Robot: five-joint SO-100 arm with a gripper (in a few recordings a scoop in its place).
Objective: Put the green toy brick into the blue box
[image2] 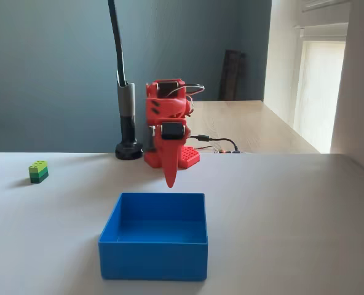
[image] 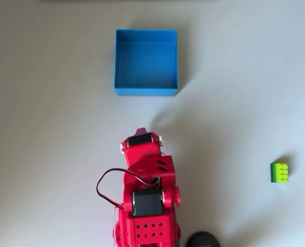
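In the fixed view we see the green toy brick (image2: 38,171) sitting alone at far left on the table (image2: 292,215), well apart from our gripper (image2: 170,183). The gripper hangs folded, pointing down, fingers together and empty, just behind the blue box (image2: 152,267), which sits empty in front of us, ready to receive.

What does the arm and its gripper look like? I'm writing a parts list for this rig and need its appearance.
The arm is bright red moulded plastic with black servo motors set into its joints. A thin black cable loops out at its side in the overhead view. Its base block has a grid of small square holes. The gripper is the same red, and its fingers taper to a narrow point in the fixed view.
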